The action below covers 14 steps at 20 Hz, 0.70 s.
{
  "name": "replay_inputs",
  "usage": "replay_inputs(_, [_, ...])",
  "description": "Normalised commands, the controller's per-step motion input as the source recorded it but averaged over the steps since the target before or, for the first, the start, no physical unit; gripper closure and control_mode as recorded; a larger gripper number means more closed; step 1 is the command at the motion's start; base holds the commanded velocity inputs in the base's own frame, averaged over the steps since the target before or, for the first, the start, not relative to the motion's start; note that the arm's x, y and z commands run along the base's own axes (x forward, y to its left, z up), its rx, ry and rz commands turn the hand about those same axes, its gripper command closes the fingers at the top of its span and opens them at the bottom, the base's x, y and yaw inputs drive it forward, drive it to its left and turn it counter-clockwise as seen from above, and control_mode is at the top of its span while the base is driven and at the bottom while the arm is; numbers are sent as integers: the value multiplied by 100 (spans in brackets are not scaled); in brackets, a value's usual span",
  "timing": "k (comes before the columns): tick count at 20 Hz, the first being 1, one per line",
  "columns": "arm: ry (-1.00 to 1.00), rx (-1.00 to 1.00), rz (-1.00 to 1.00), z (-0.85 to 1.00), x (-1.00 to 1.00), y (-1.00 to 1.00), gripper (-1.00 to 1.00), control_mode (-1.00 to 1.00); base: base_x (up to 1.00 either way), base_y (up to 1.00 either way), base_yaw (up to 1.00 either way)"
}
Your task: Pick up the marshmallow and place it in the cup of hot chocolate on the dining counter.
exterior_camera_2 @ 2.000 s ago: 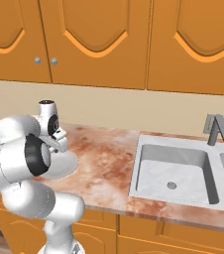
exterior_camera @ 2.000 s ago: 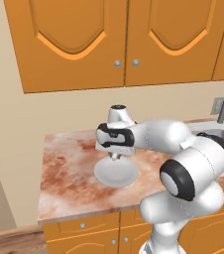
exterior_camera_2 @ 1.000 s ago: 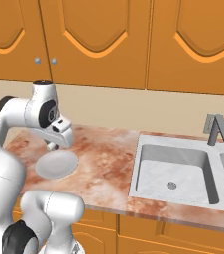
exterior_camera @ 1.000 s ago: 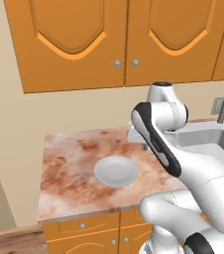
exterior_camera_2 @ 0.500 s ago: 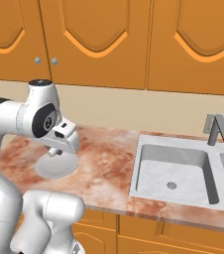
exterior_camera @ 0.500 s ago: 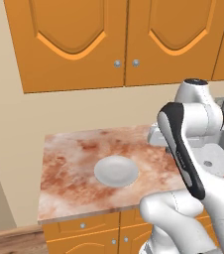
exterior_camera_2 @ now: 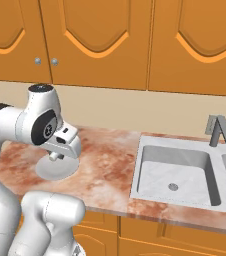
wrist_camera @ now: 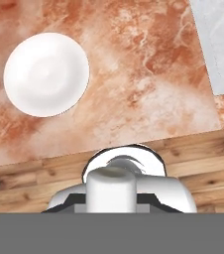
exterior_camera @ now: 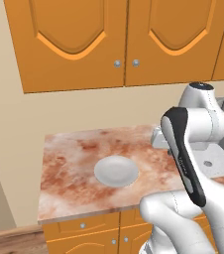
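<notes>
We see the marshmallow (wrist_camera: 110, 187) at 6 o'clock in the hand view, a stubby white cylinder standing upright between the jaws, which are pressed in on its two flanks and pinching it. It hangs in the air over the wooden floor (wrist_camera: 203, 163), just off the front edge of the marbled surface (wrist_camera: 148, 89). The round pale plate (wrist_camera: 47, 74) lies bare at 10 o'clock from it, and a corner of the grey sink (wrist_camera: 218, 44) sits at 1 o'clock. We judge the marshmallow to be very light and soft: it should give under pressure, so a gentle squeeze across its curved side near mid-height suits it best, and a harder pinch would probably dent it or squirt it out sideways. Its skin looks smooth and matt, so we expect fair friction and little risk of slipping while it is carried. It is not fragile in the sense of breaking, though it could deform. The carry to the cup of hot chocolate is yet to be done. We can read no brand, label or writing on the marshmallow, plate or sink.
</notes>
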Motion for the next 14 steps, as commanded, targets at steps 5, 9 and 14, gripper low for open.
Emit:
replay_inputs(5, [0,0,0,0,0,0,100,-100,0,0,0])
replay_inputs(9, [0,0,0,0,0,0,100,100,-27,0,2])
replay_inputs(14, [0,0,0,0,0,0,100,100,-90,11,41])
